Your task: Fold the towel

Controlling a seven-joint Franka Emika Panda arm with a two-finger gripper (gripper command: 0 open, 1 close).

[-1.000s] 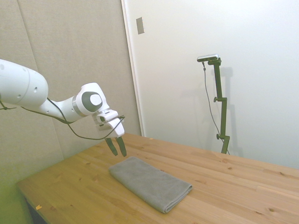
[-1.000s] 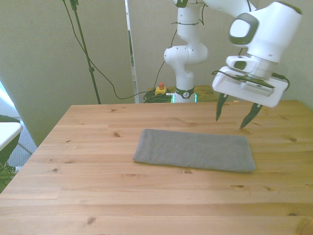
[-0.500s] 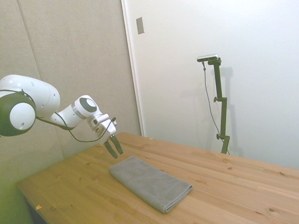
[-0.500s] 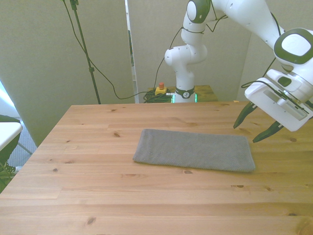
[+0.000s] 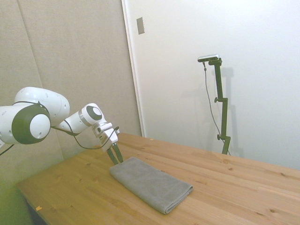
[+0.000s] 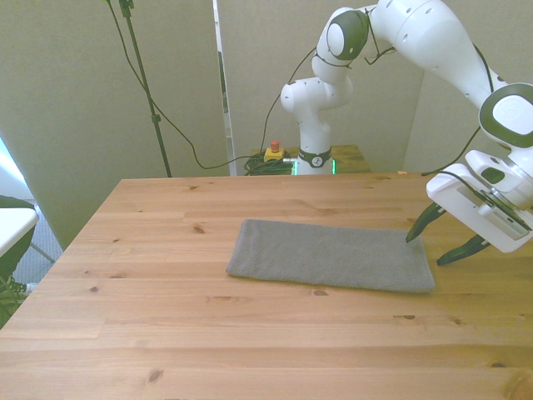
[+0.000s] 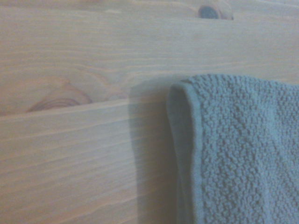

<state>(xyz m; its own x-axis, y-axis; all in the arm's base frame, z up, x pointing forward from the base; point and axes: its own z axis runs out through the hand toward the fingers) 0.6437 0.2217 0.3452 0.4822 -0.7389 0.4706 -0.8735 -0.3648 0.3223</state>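
Oddly, only one blurred corner of the towel (image 7: 233,154) shows in the wrist view, while the claw (image 6: 443,242) hangs spread beside it.

A robot lab, by the look of it: a bare room with padded beige wall panels (image 5: 70,61) behind the gripper (image 6: 441,242), a plain wooden table (image 6: 166,333) under it, loose black cables (image 6: 175,125) trailing down the wall beyond, and a red-and-yellow emergency stop button (image 6: 272,151) beside the arm's base (image 6: 315,158).
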